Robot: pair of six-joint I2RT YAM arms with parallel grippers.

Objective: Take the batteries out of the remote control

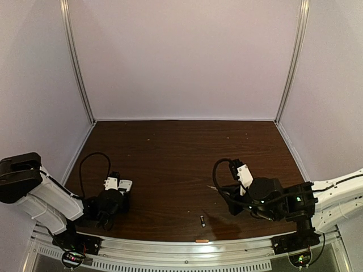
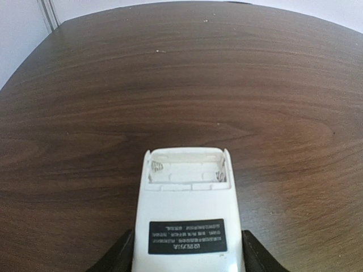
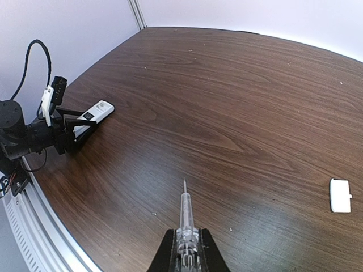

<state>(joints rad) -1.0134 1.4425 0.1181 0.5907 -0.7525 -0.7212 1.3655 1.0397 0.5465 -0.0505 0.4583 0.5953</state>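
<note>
The white remote control (image 2: 187, 209) lies back-up between my left gripper's (image 2: 187, 258) black fingers, which are shut on its sides. Its battery bay (image 2: 187, 170) is open and empty, with spring contacts showing. It also shows in the top view (image 1: 125, 185) and the right wrist view (image 3: 93, 113). A dark battery (image 1: 202, 220) lies on the table near the front edge. An orange-toned battery (image 1: 201, 241) lies on the metal rail in front. My right gripper (image 3: 185, 249) is shut on a slim clear screwdriver (image 3: 185, 209), tip held over bare table.
A small flat white plastic piece (image 3: 340, 195) lies on the table right of the screwdriver. Pale walls enclose the dark wood table (image 1: 181, 153) on three sides. A metal rail (image 1: 170, 249) runs along the near edge.
</note>
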